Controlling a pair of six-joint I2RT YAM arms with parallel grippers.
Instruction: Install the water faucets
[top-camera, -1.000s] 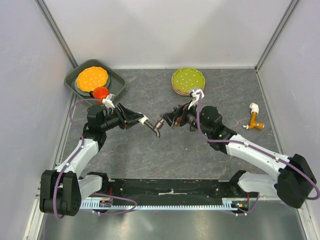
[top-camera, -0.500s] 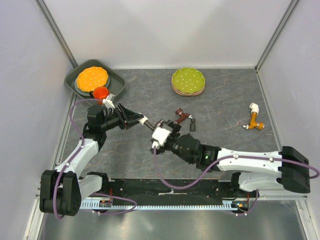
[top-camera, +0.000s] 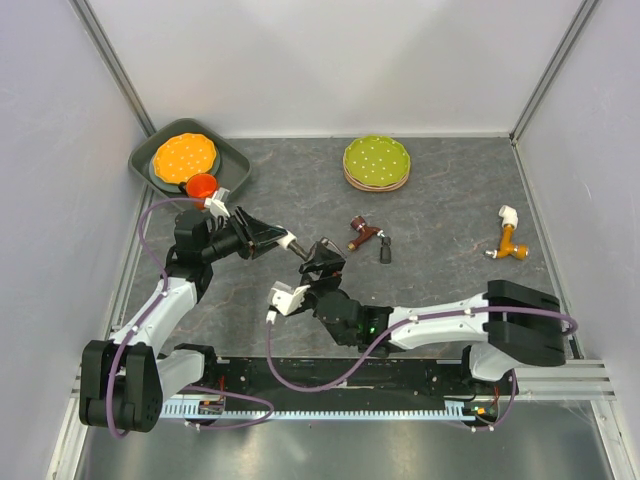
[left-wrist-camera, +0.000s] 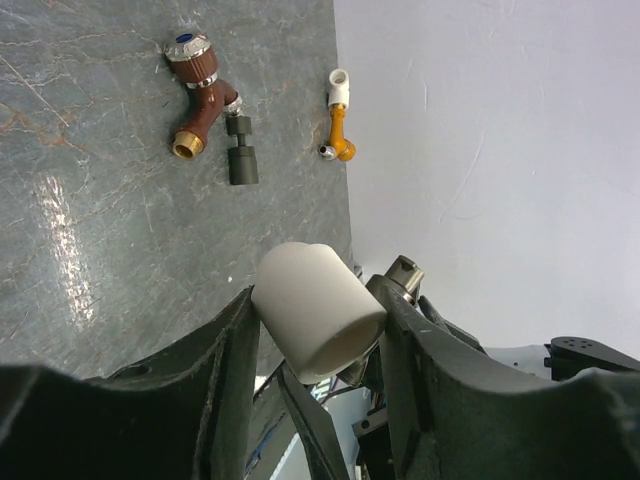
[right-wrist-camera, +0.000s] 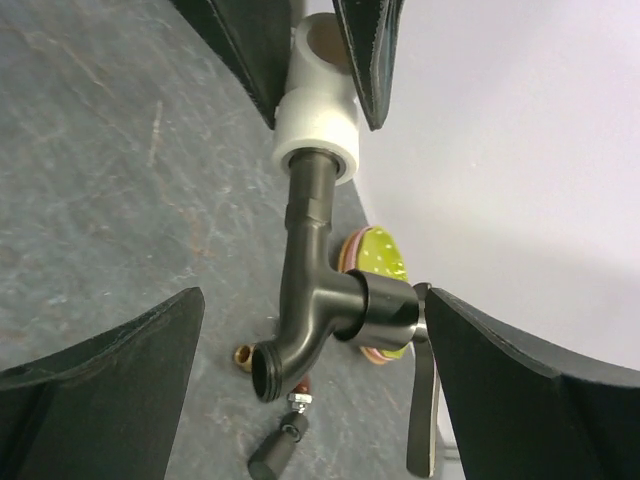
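My left gripper (top-camera: 284, 240) is shut on a white elbow fitting (top-camera: 290, 242), held above the table. The fitting fills the left wrist view (left-wrist-camera: 318, 310) between the fingers (left-wrist-camera: 232, 340). A dark grey bent tap (right-wrist-camera: 318, 290) sticks out of the white fitting (right-wrist-camera: 318, 125), its lever handle (right-wrist-camera: 420, 400) to the right. My right gripper (right-wrist-camera: 315, 300) is wide open with its jaws on either side of the tap, apart from it. From above it sits at the tap (top-camera: 322, 256). A reddish-brown tap (top-camera: 362, 233) lies on the table, also in the left wrist view (left-wrist-camera: 200, 95).
A small black piece (top-camera: 385, 250) lies beside the brown tap. An orange tap with a white fitting (top-camera: 510, 238) lies at the right. Green dotted plates (top-camera: 376, 162) stand at the back. A tray (top-camera: 232, 160) with an orange cup (top-camera: 201, 186) stands back left.
My right arm has swung from the right side round to the near centre, and its open gripper now faces the grey tap from the front. The brown tap now lies uncovered. The left arm has not moved.
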